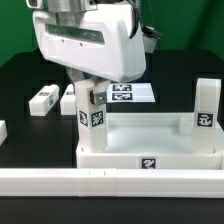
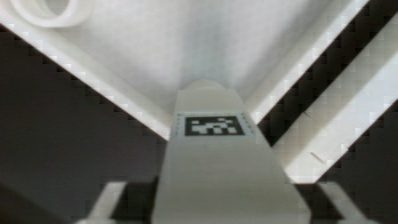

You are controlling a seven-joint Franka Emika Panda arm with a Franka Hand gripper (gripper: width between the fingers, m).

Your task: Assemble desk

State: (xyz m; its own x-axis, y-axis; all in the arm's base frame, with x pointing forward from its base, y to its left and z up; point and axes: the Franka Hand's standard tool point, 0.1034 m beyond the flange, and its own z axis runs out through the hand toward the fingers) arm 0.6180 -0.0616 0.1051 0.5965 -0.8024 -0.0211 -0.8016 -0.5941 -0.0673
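The white desk top point(image 1: 150, 142) lies tray-side up at the front centre. One white leg point(image 1: 205, 108) stands upright in its corner on the exterior view's right. A second leg point(image 1: 90, 110) stands upright at the corner on the exterior view's left, under my gripper point(image 1: 88, 92). In the wrist view this tagged leg point(image 2: 217, 130) runs between my fingers point(image 2: 118, 200), and my gripper point(image 2: 222, 208) is closed on it. A round socket point(image 2: 45, 12) shows at the tray's far corner. Two loose legs point(image 1: 43, 98) point(image 1: 68, 100) lie behind, to the left.
The marker board point(image 1: 135, 93) lies behind the desk top. A long white rail bar point(image 1: 110, 181) runs along the front edge, with a gap between it and the desk top. Another white piece point(image 1: 3, 130) sits at the exterior view's left edge.
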